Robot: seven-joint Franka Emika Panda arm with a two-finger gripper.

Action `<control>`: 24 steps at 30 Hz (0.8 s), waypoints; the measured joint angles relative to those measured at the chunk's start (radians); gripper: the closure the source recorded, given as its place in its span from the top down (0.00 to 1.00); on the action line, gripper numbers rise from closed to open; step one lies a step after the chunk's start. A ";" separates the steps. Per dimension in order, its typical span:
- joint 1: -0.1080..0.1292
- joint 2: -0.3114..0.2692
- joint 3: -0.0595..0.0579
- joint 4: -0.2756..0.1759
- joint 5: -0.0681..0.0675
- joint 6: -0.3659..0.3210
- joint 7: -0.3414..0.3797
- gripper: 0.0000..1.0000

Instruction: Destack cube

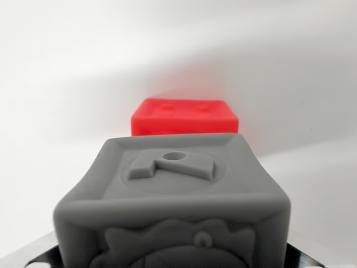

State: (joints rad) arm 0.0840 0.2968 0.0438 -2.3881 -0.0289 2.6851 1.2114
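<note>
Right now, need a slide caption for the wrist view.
Grey cube fills the foreground; red cube sits behind it on a white surface.

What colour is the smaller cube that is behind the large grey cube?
Bright red: the small soft red cube shows clearly in the wrist view, behind the grey embossed cube.

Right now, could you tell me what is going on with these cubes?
The wrist view shows a grey cube very close to the camera, filling the lower part of the picture, with a red cube farther off on the white surface. The two cubes are not stacked on each other here. The gripper fingers are partly visible at the bottom corners, and the grey cube is being held.
</note>
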 joint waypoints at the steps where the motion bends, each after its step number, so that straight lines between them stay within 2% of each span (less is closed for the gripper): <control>1: 0.000 -0.006 0.000 0.000 0.000 -0.006 0.000 0.00; 21: 0.000 -0.146 0.003 -0.003 0.011 -0.138 -0.009 0.00; 24: -0.003 -0.151 0.002 0.003 0.012 -0.147 -0.027 0.00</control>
State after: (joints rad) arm 0.0814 0.1461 0.0462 -2.3851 -0.0173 2.5384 1.1844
